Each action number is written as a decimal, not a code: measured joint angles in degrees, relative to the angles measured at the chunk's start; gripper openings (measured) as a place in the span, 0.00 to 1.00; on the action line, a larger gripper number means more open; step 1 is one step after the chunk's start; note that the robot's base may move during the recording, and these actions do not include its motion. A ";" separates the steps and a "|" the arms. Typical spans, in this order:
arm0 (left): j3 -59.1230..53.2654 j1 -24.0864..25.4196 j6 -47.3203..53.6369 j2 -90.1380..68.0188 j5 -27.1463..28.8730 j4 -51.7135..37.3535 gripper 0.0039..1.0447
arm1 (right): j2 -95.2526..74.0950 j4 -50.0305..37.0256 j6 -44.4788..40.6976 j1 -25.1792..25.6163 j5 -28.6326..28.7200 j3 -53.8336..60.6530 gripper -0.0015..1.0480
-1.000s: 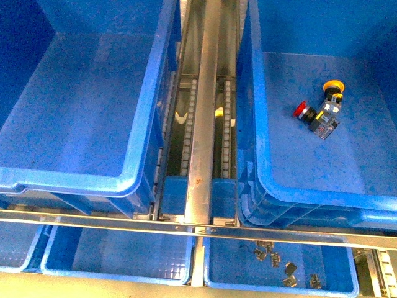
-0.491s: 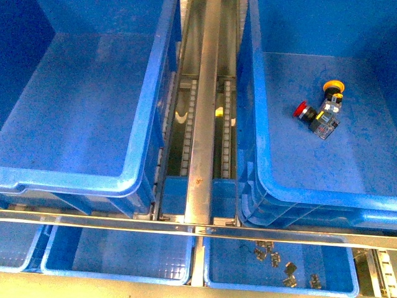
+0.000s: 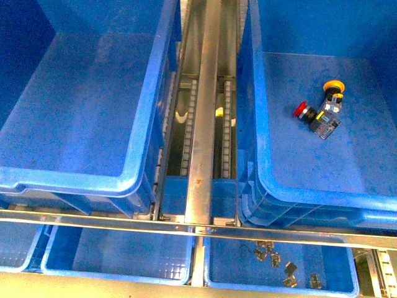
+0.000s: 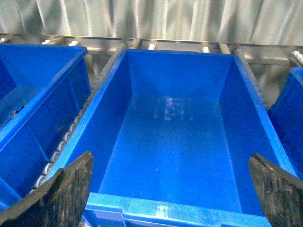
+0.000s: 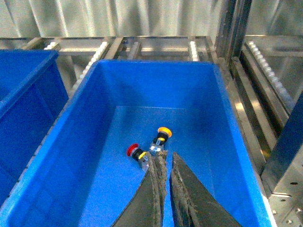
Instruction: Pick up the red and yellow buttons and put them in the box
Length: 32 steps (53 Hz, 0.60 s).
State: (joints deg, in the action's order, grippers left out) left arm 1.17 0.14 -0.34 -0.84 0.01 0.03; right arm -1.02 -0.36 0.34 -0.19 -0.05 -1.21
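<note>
as seen, buttons (image 5: pixel 150 145) near end effector (image 5: pixel 165 158)

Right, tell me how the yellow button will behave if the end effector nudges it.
The yellow button has a round mushroom cap, so it would probably pivot or roll in an arc. It looks small, likely light, and should skid on the box's smooth floor. It seems to touch the red button, which may shift too.
</note>
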 joint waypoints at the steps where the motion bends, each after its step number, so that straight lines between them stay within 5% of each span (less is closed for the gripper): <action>1: 0.00 0.00 0.02 0.00 0.00 0.00 0.93 | 0.28 0.07 0.00 0.00 0.02 -0.02 0.04; 26: 0.00 0.00 0.02 0.00 0.00 0.00 0.93 | 0.74 0.28 -0.04 0.00 0.00 0.00 0.04; 32: 0.00 0.00 0.02 0.00 0.00 0.00 0.93 | 0.74 0.28 -0.09 0.00 0.00 -0.02 0.21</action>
State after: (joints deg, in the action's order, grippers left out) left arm 1.17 0.14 -0.32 -0.84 0.01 0.03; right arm -0.27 -0.08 0.25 -0.19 -0.05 -1.23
